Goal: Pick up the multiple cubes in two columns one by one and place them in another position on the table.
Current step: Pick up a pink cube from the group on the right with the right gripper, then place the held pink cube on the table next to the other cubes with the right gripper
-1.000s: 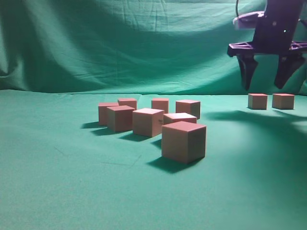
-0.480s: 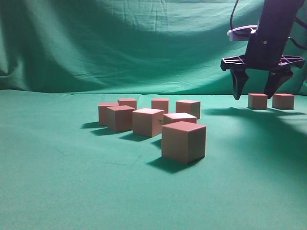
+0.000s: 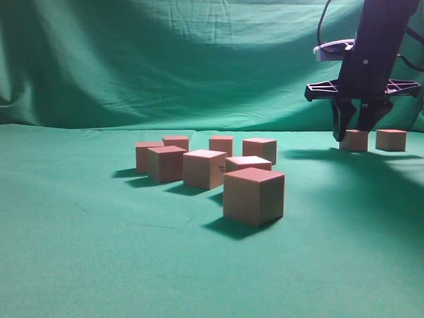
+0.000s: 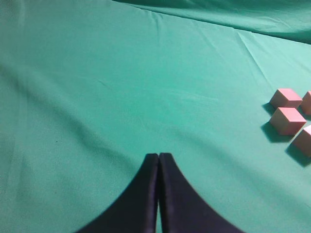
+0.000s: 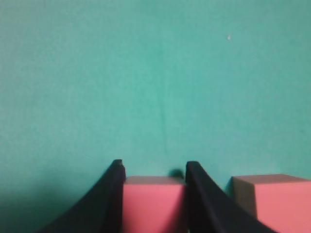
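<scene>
Right jaws: closed in against both sides of one cube (image 5: 154, 204); right gripper (image 3: 356, 131) lowered over it at the back right of the table (image 3: 99, 265).
Left jaws: pressed together, nothing between them; left gripper (image 4: 158, 158) hanging over bare cloth.
Held cube: sitting low at cloth level; contact with the table probably there, though hard to judge from the exterior view.
Neighbour cube (image 3: 391, 140): just beside the held cube, on its right, apart from it.
Main cluster of cubes (image 3: 205, 169): well apart from the held cube, to its left and nearer the camera; eight in loose rows.
Nearest cube (image 3: 254, 195): front of that cluster, standing alone.
Left wrist view: three or four cubes (image 4: 287, 120) at the right edge.
</scene>
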`<state>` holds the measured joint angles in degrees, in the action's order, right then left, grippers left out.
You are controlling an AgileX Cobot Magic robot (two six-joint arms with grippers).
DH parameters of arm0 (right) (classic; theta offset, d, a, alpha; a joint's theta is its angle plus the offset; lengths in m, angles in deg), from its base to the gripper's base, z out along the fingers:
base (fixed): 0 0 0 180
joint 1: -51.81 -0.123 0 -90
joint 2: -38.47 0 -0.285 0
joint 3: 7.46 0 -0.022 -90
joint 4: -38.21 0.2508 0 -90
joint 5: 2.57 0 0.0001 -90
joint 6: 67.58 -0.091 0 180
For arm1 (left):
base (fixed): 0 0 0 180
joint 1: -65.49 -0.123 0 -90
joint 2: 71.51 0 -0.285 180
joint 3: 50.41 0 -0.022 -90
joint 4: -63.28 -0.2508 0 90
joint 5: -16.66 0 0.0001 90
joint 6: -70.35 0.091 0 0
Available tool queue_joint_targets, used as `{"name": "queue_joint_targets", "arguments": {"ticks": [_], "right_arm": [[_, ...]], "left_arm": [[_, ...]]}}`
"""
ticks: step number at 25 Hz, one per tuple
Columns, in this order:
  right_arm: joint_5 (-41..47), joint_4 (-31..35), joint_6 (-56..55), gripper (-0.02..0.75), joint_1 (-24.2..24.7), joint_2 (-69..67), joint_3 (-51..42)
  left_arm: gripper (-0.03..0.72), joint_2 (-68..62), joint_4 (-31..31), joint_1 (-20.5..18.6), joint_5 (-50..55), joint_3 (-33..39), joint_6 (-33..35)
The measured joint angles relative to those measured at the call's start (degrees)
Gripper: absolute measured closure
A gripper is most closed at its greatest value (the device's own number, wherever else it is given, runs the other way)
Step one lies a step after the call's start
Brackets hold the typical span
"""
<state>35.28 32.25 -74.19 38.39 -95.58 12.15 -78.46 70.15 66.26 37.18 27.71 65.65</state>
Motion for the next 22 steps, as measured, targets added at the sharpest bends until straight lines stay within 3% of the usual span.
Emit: {"name": "queue_joint_targets", "arguments": {"ticks": [6, 13, 17, 22], "right_arm": [[9.49, 1.03, 0.00, 0.468, 0.00, 0.26, 7.07], [27.06, 7.62, 0.00, 0.468, 0.00, 7.82, 19.60], [33.05, 8.08, 1.35, 0.468, -1.30, 12.42, 20.72], [33.76, 7.84, 2.70, 0.468, -6.12, 19.73, 17.76]], "left_arm": [[0.688, 0.00, 0.00, 0.00, 0.00, 0.00, 0.00], [0.688, 0.00, 0.00, 0.00, 0.00, 0.00, 0.00], [0.688, 0.00, 0.00, 0.00, 0.00, 0.00, 0.00], [0.688, 0.00, 0.00, 0.00, 0.00, 0.00, 0.00]]}}
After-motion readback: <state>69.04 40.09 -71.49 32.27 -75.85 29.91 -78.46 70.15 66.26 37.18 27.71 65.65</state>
